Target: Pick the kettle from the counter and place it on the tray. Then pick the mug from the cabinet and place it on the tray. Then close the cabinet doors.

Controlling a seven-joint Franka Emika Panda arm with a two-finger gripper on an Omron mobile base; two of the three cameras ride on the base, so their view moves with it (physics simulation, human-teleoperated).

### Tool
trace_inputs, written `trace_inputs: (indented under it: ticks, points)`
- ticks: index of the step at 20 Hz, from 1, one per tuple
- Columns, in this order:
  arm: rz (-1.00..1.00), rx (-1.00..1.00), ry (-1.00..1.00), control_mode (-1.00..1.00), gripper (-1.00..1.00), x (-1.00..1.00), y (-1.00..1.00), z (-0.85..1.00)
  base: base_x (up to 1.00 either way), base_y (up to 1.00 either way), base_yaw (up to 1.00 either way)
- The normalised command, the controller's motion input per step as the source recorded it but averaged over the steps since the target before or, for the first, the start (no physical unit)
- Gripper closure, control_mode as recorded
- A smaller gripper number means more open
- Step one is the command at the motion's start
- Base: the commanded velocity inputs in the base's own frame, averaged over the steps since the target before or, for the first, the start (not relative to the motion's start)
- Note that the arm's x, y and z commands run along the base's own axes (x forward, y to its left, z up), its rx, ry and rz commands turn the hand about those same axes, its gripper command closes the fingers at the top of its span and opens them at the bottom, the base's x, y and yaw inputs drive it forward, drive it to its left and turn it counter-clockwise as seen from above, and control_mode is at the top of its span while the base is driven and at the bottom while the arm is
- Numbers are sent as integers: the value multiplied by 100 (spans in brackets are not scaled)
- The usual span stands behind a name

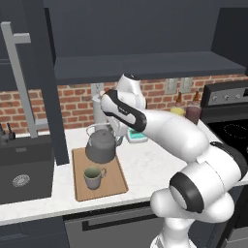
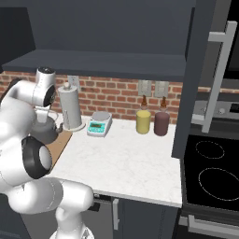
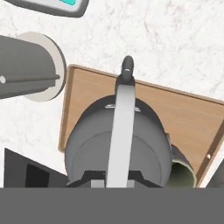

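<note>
The kettle [image 1: 101,146] and mug [image 1: 93,177] sit on the tray [image 1: 111,186]. I cannot tell whether the gripper above the kettle is released or clenched.

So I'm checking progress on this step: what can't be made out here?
- Gripper: open or shut cannot be told; the hand view's grey band covers its tips.
- Mug: mostly behind the kettle in the hand view.
- Tray: largely behind the arm in the right base view.
</note>
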Motion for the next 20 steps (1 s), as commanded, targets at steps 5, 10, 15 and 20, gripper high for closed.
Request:
trace_inputs:
  ticks: [5, 10, 15, 20]
  points:
    - [-11, 0, 1, -100, 100, 1, 5, -18, 0, 0, 0]
    - [-12, 0, 1, -100, 100, 1, 0, -23, 0, 0, 0]
    - [-11, -1, 1, -100, 100, 3, 0, -23, 0, 0, 0]
    - [-7, 0, 1, -100, 100, 3, 5, -13, 0, 0, 0]
